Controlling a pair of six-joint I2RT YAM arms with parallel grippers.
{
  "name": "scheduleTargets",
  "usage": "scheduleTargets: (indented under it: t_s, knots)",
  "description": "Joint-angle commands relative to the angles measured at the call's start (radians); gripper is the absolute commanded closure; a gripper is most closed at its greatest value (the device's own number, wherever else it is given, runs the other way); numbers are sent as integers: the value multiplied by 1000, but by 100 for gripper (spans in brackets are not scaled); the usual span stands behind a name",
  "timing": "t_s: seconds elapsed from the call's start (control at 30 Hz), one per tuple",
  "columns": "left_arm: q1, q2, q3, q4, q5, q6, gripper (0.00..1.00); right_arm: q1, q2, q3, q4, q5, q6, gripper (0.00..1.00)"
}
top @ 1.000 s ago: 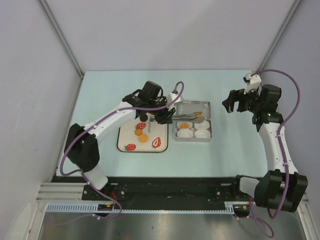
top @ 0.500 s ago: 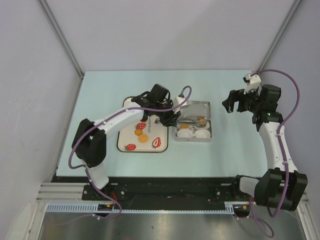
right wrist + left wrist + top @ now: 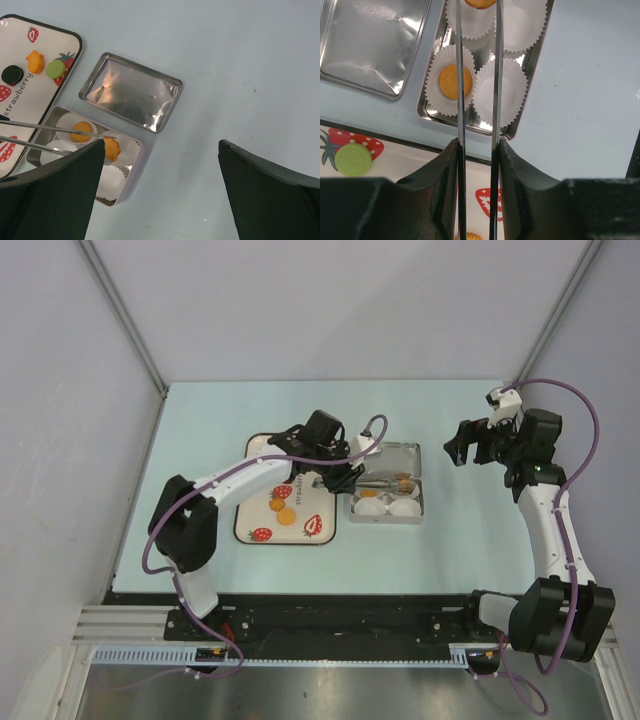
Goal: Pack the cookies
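My left gripper (image 3: 336, 476) is shut on metal tweezers (image 3: 477, 75), whose blades reach over an open tin (image 3: 423, 502) lined with white paper cups. One orange cookie (image 3: 454, 81) lies in a cup. Another orange cookie (image 3: 111, 148) sits at the tweezers' tips over a neighbouring cup; I cannot tell whether it is still pinched. On the strawberry tray (image 3: 250, 510) lie a black cookie (image 3: 11, 75), three orange ones (image 3: 34, 61) and a green disc (image 3: 55, 68). My right gripper (image 3: 462, 452) is open and empty, in the air far right of the tin.
The tin's lid (image 3: 392, 456) lies upside down just behind the tin, not touching it. The tray lies directly left of the tin. Grey walls close the table at the back and both sides.
My left wrist has moved right, carrying the tweezers and the orange cookie a little further across the tin's back row. The right arm has not moved.
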Motion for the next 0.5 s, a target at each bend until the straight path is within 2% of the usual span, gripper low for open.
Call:
scheduleTargets:
  t_s: [0.0, 0.47]
  knots:
    - [-13, 2, 43, 43, -7, -7, 66, -5, -10, 0, 5, -18, -15, 0]
    - [-17, 31, 46, 53, -40, 4, 59, -5, -2, 1, 3, -15, -19, 0]
